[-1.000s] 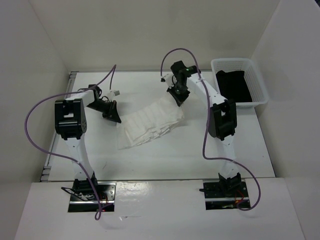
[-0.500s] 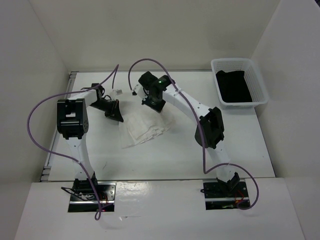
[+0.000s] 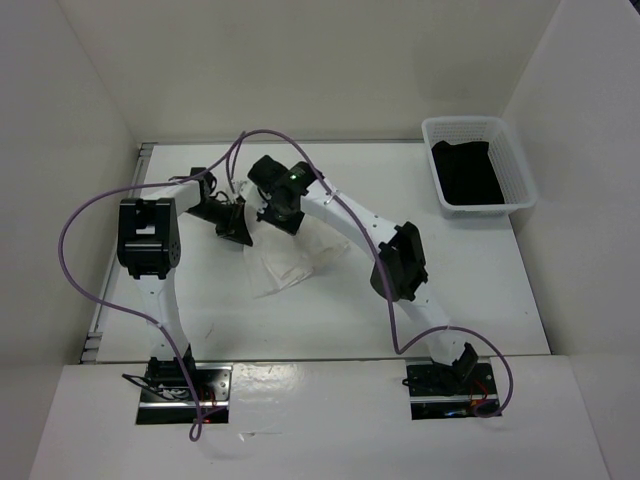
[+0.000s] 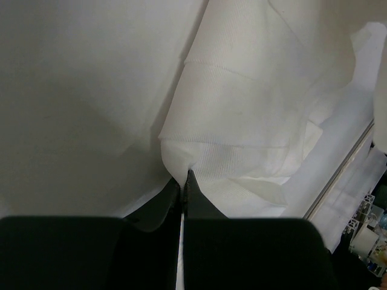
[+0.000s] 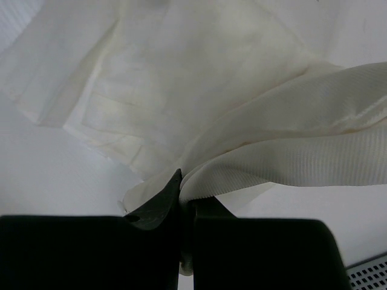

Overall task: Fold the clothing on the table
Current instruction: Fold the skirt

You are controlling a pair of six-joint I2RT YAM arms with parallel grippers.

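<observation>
My left gripper (image 4: 182,178) is pinched shut on a corner of the clothing (image 3: 297,258). My right gripper (image 5: 184,187) is clamped on another edge, with a band of the white fabric draped across its fingers. In the overhead view the clothing lies bunched on the table (image 3: 470,290), left of centre, and both my wrists crowd together over its upper-left end.

That crowding is my first worry. The two grippers sit almost touching, and my right arm reaches diagonally across the middle of the frame, so a careless swing could knock one wrist into the other.

The fabric is thin and pleated, and each grip looks to take only a narrow bite. I judge that pulling in opposite directions could drag an edge out of one pinch.

If I let go unevenly, or set the carried layer down while it is twisted, it may land askew and crumple instead of lying flat. The pleats could also fan apart under a sideways drag, spoiling the fold line.
</observation>
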